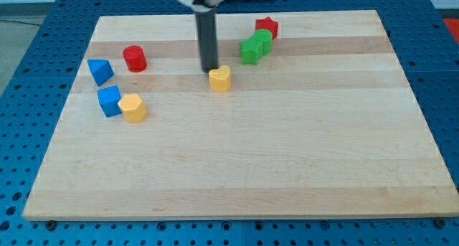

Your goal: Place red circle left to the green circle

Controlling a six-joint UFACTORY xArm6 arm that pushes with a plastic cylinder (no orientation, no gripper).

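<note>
Tip (209, 69) touches yellow heart (220, 79) at its 11 o'clock. Red circle (134, 58) sits well apart at 9 o'clock of green circle (262, 40). No pincer on this rig.

2 red blocks (134, 58), 2 green (251, 50), 2 blue (100, 71), 2 yellow (220, 79)

A single camera is looking down at an angle from beyond the view's bottom edge, facing toward the view's top. It is sitting far enough back that the whole pale wooden bench (237, 167) is fitting in frame, with blue perforated flooring (29, 224) showing around it. The dark rod is entering from the top edge.
</note>
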